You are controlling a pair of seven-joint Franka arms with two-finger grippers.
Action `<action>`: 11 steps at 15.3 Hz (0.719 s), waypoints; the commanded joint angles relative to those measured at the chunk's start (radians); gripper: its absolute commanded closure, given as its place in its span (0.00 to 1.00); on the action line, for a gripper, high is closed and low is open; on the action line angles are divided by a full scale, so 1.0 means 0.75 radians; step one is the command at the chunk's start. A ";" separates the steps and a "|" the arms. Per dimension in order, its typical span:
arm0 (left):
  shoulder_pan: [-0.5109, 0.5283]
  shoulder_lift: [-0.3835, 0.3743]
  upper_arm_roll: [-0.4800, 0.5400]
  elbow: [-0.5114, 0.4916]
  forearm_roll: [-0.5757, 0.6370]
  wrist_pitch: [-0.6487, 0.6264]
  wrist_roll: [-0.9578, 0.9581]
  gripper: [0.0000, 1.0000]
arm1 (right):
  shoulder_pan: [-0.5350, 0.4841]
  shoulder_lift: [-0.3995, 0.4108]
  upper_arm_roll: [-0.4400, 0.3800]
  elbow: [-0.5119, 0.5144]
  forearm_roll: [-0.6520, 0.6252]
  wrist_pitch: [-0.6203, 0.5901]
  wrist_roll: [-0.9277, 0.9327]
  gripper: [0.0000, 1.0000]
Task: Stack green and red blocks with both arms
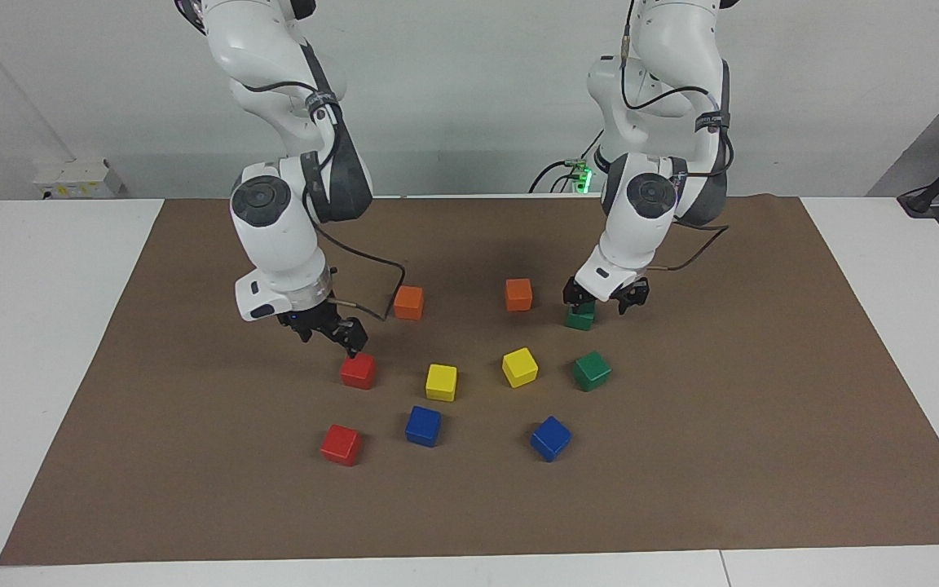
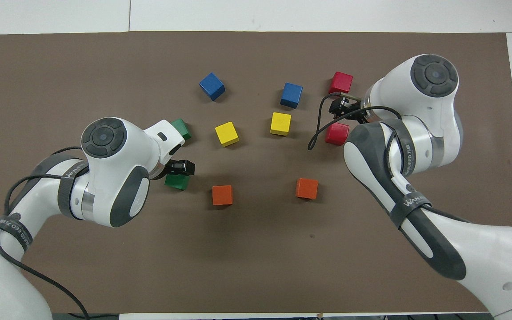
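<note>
The left pincer (image 1: 604,300) stands low over the nearer green block (image 1: 580,316), its fingers spread apart above the cube's top, not yet clenched; the second green block (image 1: 592,371) lies on the counter (image 1: 763,408) a little farther out from that pincer, toward the yellow cubes. To do this grasp well, I judge the left pincer should settle until its fingers straddle two flat faces squarely, then close evenly, since a skewed grip would twist the cube and spoil the later stacking. The right pincer (image 1: 329,333) hangs just above and beside the nearer red block (image 1: 358,370), one fingertip close to its top edge; its fingers are spread. It likely needs to centre over that cube before descending. The other red block (image 1: 341,444) sits farther out from the right pincer. No containers are present; every cube rests singly on the counter, nothing stacked.
</note>
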 commanded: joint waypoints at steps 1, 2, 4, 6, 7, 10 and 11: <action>-0.046 -0.006 0.022 -0.033 -0.035 0.051 0.009 0.00 | 0.022 0.079 -0.005 0.024 -0.068 0.060 0.023 0.00; -0.060 0.010 0.022 -0.040 -0.035 0.067 0.009 0.00 | 0.032 0.089 -0.005 0.024 -0.081 0.064 0.019 0.00; -0.087 0.051 0.024 -0.040 -0.035 0.094 0.007 0.00 | 0.040 0.100 -0.005 0.024 -0.111 0.070 0.013 0.00; -0.089 0.057 0.025 -0.040 -0.035 0.077 0.009 0.00 | 0.042 0.116 -0.005 0.018 -0.115 0.101 0.013 0.00; -0.089 0.055 0.025 -0.040 -0.035 0.075 0.009 0.00 | 0.042 0.120 -0.005 0.011 -0.116 0.107 0.013 0.00; -0.085 0.051 0.025 -0.060 -0.035 0.079 0.009 0.00 | 0.042 0.124 -0.003 0.001 -0.116 0.107 0.005 0.00; -0.081 0.047 0.027 -0.078 -0.035 0.091 0.011 0.00 | 0.042 0.122 -0.003 -0.007 -0.116 0.107 0.005 0.00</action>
